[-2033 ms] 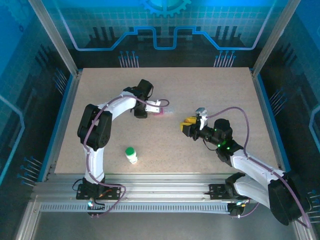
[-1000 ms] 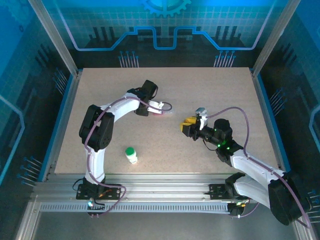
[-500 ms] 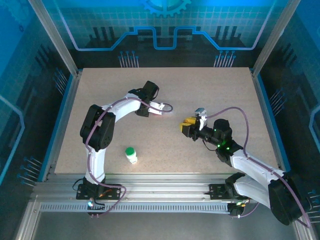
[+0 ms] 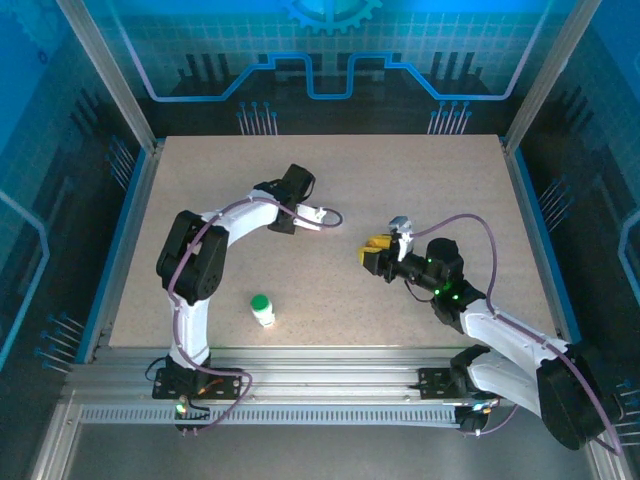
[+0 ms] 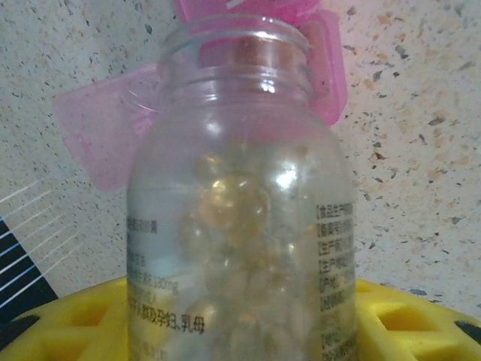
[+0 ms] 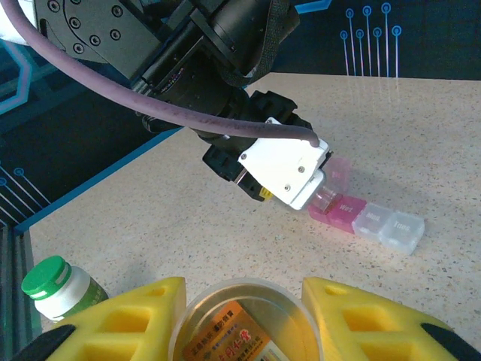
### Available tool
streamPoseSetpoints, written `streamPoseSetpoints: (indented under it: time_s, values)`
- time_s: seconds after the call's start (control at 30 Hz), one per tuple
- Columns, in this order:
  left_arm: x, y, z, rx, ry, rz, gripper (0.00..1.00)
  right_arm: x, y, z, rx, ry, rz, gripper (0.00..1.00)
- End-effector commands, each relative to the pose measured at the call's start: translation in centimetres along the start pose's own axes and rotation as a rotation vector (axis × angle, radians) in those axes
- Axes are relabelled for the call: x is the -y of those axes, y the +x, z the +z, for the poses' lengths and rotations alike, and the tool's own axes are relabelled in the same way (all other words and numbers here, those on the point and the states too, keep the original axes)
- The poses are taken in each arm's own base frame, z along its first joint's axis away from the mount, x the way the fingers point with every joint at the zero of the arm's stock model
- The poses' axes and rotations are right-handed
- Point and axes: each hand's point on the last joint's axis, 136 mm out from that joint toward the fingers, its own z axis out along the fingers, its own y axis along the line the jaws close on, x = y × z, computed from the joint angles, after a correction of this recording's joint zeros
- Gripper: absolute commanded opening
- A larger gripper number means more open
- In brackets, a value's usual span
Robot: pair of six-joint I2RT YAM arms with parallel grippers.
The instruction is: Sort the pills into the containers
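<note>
My left gripper [image 4: 318, 213] is shut on a clear vial [image 5: 240, 226] of round yellowish pills [image 5: 225, 199]. The vial's open mouth is tipped down over a pink compartment of a pill organizer [image 5: 327, 75], whose lid [image 5: 101, 143] stands open. From the right wrist view the organizer [image 6: 376, 219] lies as a row of pink and clear boxes under that vial [image 6: 328, 200]. My right gripper [image 4: 375, 252] is shut on a gold-coloured lid with an orange label, held near the table's middle. A white bottle with a green cap [image 4: 262, 309] stands near the front edge.
The speckled tabletop [image 4: 420, 180] has free room at the back and right. The left arm [image 4: 235, 215] arcs across the left half. Blue side walls [image 4: 125, 220] and a metal rail [image 4: 320, 385] at the front bound the table.
The left gripper has turned slightly with the vial, staying over the organizer. The right arm and the green-capped bottle have not moved.
</note>
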Motion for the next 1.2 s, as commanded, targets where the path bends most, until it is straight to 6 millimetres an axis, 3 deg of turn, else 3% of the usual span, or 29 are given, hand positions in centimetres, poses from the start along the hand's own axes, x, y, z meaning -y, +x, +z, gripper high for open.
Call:
streamPoseSetpoints:
  time_s: [0.0, 0.47, 0.93, 1.17]
  values:
    - [-0.8, 0.5, -1.4, -0.02, -0.044, 0.037, 0.0, -0.7, -1.0, 0.2, 0.024, -0.028, -0.02, 0.0]
    - [-1.1, 0.4, -2.3, -0.004, -0.068, 0.039, 0.0, -0.8, -1.0, 0.2, 0.025, -0.032, -0.019, 0.0]
    - [1.0, 0.5, 1.5, -0.092, -0.001, 0.145, 0.0, -0.8, -0.8, 0.4, 0.019, -0.032, -0.018, 0.0]
    - [0.9, -0.6, 1.2, -0.073, -0.014, 0.156, 0.0, -0.8, -0.8, 0.4, 0.016, -0.033, -0.016, 0.0]
